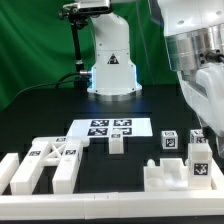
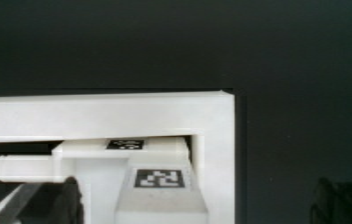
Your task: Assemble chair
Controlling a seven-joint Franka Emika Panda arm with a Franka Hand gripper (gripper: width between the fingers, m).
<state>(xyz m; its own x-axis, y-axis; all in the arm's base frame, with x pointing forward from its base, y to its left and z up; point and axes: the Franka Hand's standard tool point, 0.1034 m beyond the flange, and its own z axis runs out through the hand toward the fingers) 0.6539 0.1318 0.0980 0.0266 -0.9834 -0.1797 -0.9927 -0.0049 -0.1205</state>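
**A:** Where's the chair piece?

**B:** The tagged white block (image 2: 150,178) sits right under me, tucked into the corner of the border rail (image 2: 102,108). My gripper (image 2: 187,205) stands wide, clasping nothing.

**A:** How would you play it?

**B:** I'd centre over it, square to its flat faces, and close gently. It's hard matte plastic, chunky and sharp-edged, so it won't give. The black table mat (image 2: 244,50) around it is dull.

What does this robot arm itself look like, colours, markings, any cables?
The arm is glossy white, with rounded shells and grey joint bands. Its base is a white tapering column with a blue glowing ring at the foot and a triangular warning sticker. A dark cable or post stands beside it. The jaws look dark, blurred.
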